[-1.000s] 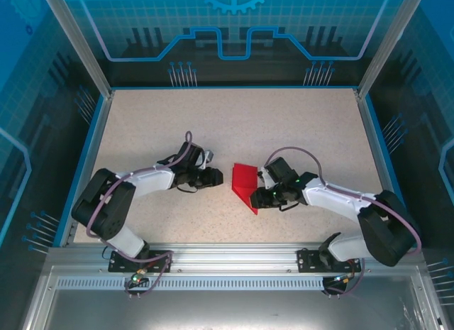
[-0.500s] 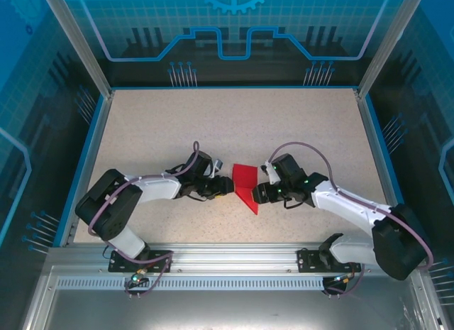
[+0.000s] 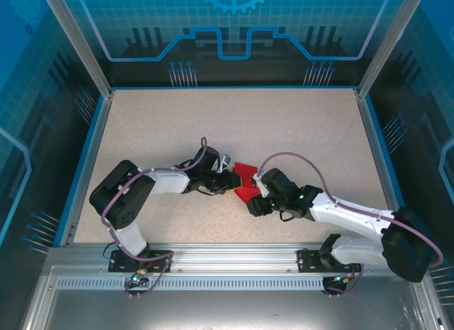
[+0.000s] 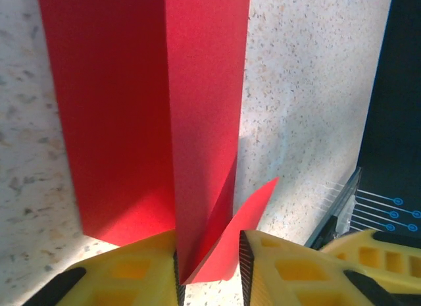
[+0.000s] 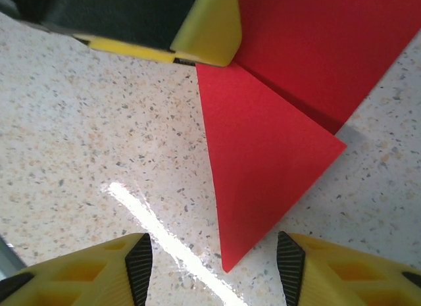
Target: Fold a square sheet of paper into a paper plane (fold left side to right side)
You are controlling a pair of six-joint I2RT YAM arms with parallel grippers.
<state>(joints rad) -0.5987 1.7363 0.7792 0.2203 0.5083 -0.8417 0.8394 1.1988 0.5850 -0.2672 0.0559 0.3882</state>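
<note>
Left gripper (image 4: pixel 207 270) now astride red paper's (image 4: pixel 131 122) edge, right gripper (image 5: pixel 214 261) at tip

The left arm (image 3: pixel 163 182) rises from its base at 7 o'clock, doubles back at the elbow and lies low, forearm running toward 3 o'clock. The left gripper (image 3: pixel 228 182) sits near centre, its yellow fingers (image 4: pixel 131 280) drawn narrow with an edge of the red paper (image 4: pixel 131 122) between them; whether they pinch it, I can't tell. The right arm (image 3: pixel 347 216) bends at 5 o'clock and stretches low toward 10 o'clock. The right gripper (image 3: pixel 254 204), just at the left one's 4 o'clock, has its fingers (image 5: pixel 99 273) spread wide apart.
</note>
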